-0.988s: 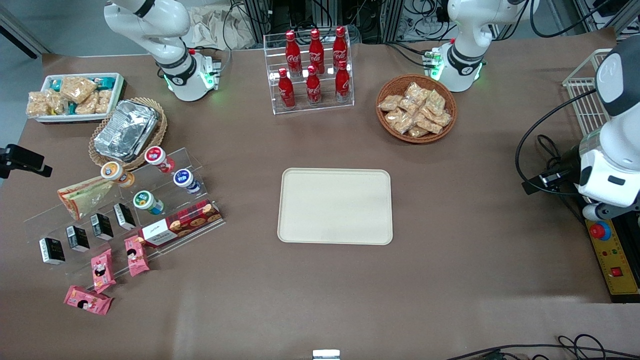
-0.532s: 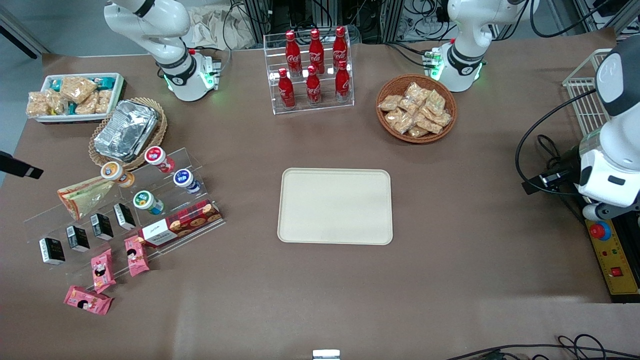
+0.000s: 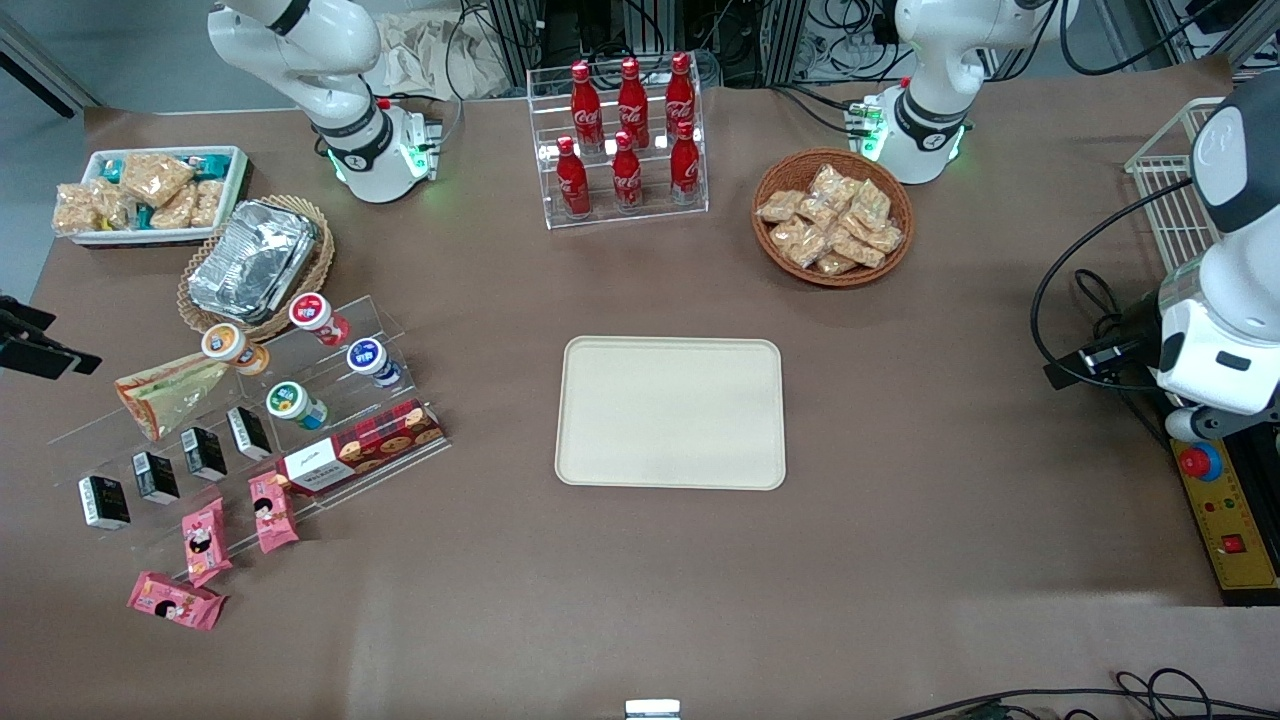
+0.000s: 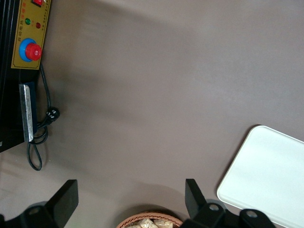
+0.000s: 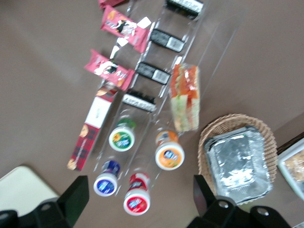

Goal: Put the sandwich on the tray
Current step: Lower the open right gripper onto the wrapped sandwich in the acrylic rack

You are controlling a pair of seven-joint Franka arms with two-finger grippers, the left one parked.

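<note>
Only the gripper point(image 3: 40, 345) has moved: at the working arm's end of the table it sits slightly nearer the front camera than half a second ago, while every item stays put. Its fingers point(image 5: 78, 192) are spread wide with nothing between them, as suits an approach made before any grasp. The wrist camera looks down on the sandwich point(image 5: 186, 97), which suggests the arm is hanging high to line itself up. The sandwich point(image 3: 165, 390) lies on its side on the upper step of a clear rack point(image 3: 390, 320), just beside an orange-lidded cup point(image 3: 232, 347). A foil container point(image 3: 252, 258) in its basket stands a little farther from the camera. The sandwich's wrapped wedge shape gives two broad bread faces, so the open jaws would probably close across those. Because the cup is close, the fingers need to come down clear of it, and the soft bread and slick wrap call for a light squeeze. The tray point(image 3: 670, 412) lies bare in the middle of the table, well apart from the rack and toward the parked arm from it. No part of the task is done yet, and a descent, a grasp and a long carry over the cups and the cookie box point(image 3: 360, 450) remain.
</note>
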